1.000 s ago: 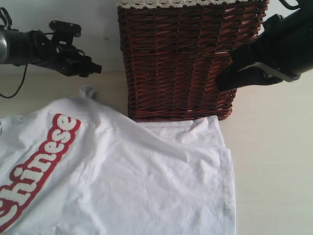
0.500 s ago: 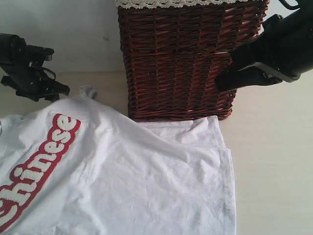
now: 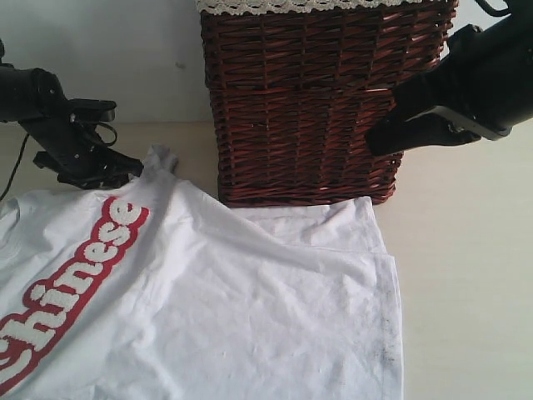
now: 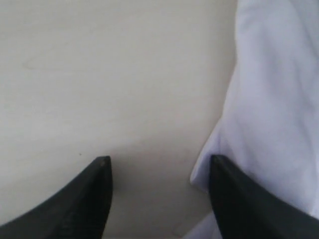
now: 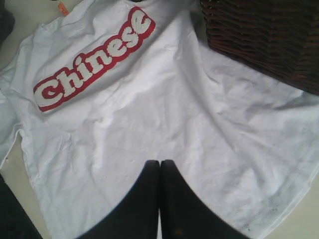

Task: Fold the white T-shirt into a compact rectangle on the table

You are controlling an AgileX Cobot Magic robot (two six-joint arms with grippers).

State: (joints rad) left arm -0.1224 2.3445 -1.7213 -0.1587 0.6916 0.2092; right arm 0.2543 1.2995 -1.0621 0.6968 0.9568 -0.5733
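Left gripper (image 4: 159,162) swung back right to the white T-shirt (image 3: 250,308) far-left corner, fingers apart, empty; right gripper (image 5: 159,164) pinched shut; shirt lies light, limp on the table (image 3: 466,275) against the basket (image 3: 325,100), so pinch hem corners.

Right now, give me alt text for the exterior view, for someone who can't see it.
A white T-shirt with red-edged "Chinese" lettering lies spread and wrinkled on a beige table, its far edge at the foot of a dark wicker basket. The left gripper is at a bunched-up shirt corner on the left; the right gripper is by the basket's right side.
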